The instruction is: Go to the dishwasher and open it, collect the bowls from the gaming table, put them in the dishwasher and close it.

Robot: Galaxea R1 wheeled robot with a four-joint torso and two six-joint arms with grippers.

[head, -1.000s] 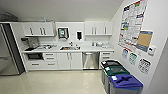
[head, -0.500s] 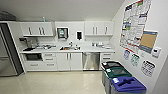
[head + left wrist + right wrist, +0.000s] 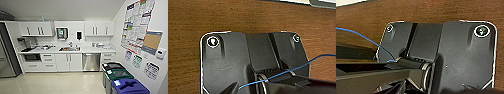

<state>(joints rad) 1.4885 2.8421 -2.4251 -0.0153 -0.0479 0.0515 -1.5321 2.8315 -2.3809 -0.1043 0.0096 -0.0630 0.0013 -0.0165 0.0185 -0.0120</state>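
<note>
From my head camera I face a kitchenette across a pale floor (image 3: 55,83). The dishwasher (image 3: 91,62) sits closed at centre frame, under the counter (image 3: 95,50), right of the white cabinet doors (image 3: 68,62) below the sink (image 3: 70,48). Three bins (image 3: 120,77) line the lower right beneath wall posters (image 3: 136,22). Both wrist cameras look at what seems wood-grain surface (image 3: 243,17); whether my grippers are clenched or released I cannot tell

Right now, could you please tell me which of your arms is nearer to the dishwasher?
Probably right, slightly: the dishwasher stands far ahead, just right of centre; both wrist cameras face a brown wood-grain surface.
</note>
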